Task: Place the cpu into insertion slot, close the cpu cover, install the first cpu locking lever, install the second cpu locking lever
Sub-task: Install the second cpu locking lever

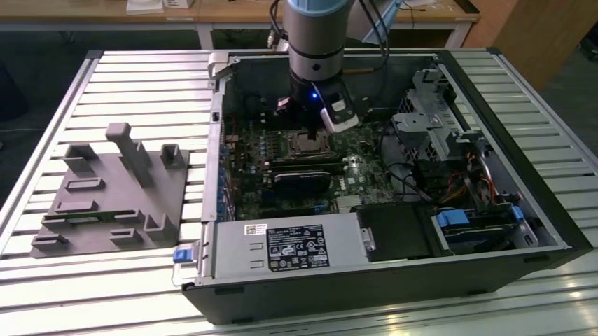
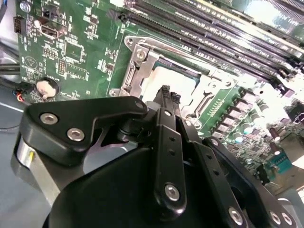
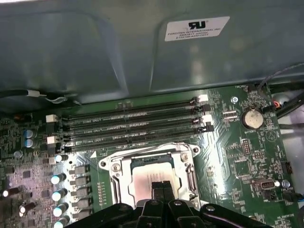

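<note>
Hand [image 3: 162, 186] closed over cpu [image 3: 152, 176], flat in insertion slot [image 3: 117, 167].

Silver-grey arm [image 1: 318, 35], black gripper [image 2: 166, 92] with silver screws, blue light

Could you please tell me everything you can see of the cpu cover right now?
The cpu cover is a thin, silvery metal frame with a big square window. It lies flat, closed over the insertion slot on the green board, and the pale top of the cpu shows through the window. Memory slots run alongside it. The black hand hangs over its near edge; contact cannot be judged.
</note>
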Robot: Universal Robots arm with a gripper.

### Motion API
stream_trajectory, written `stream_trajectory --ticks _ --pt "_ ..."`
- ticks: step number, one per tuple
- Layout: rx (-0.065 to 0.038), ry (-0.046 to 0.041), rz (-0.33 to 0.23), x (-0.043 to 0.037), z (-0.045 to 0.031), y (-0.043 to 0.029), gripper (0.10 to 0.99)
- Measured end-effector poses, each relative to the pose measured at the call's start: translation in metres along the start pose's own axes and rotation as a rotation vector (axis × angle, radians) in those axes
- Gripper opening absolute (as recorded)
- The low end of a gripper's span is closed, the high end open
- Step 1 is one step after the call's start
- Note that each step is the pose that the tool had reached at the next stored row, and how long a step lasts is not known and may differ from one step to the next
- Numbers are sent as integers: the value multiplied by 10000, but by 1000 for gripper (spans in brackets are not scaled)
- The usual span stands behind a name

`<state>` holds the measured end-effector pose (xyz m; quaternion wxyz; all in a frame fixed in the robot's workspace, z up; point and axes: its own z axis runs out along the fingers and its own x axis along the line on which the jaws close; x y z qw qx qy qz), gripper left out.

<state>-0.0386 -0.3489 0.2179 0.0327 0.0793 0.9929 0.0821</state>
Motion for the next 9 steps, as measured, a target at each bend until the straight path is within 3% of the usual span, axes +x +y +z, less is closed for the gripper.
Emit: stream_trajectory --ticks 3,9 --pt "80 -11 -6 -1 -15 2 106" --pt "101 -15 -8 -1 -15 2 106"
